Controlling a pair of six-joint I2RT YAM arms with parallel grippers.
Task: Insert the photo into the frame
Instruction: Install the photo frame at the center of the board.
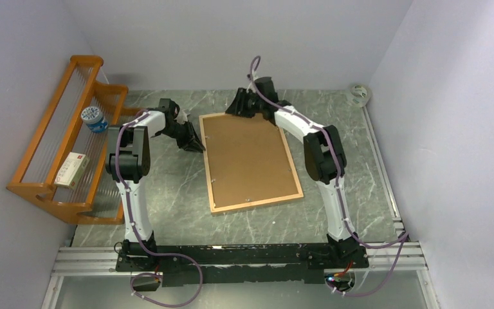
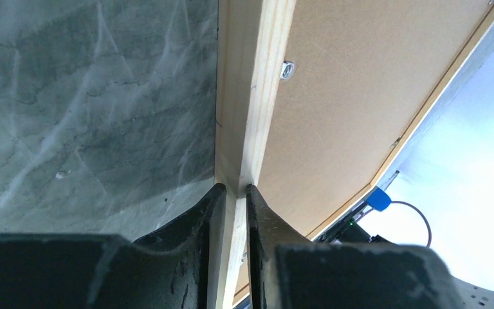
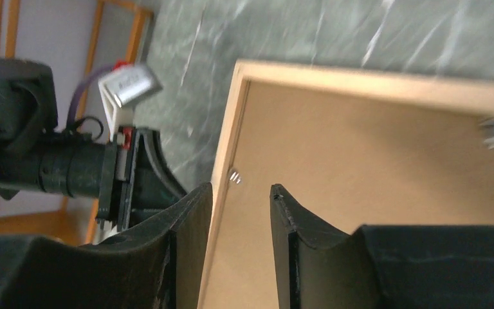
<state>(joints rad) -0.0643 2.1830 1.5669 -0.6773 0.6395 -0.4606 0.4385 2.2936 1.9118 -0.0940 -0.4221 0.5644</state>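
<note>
Frame point(image 1: 255, 205) back-up on table point(image 1: 167, 193); left jaws clamp its side rail, probably to steady it; right jaws part-open in the air above the frame's far end, gripping nothing.

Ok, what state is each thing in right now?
frame: lying flat, back side up.
backing board: seated in the frame.
left tool: shut on the frame's left rail.
right tool: open, above the frame's far end.
photo: not visible.

Orange rack point(image 1: 45, 193) with tub point(image 1: 94, 119) and box point(image 1: 72, 170), tape roll point(image 1: 360, 94)
</note>
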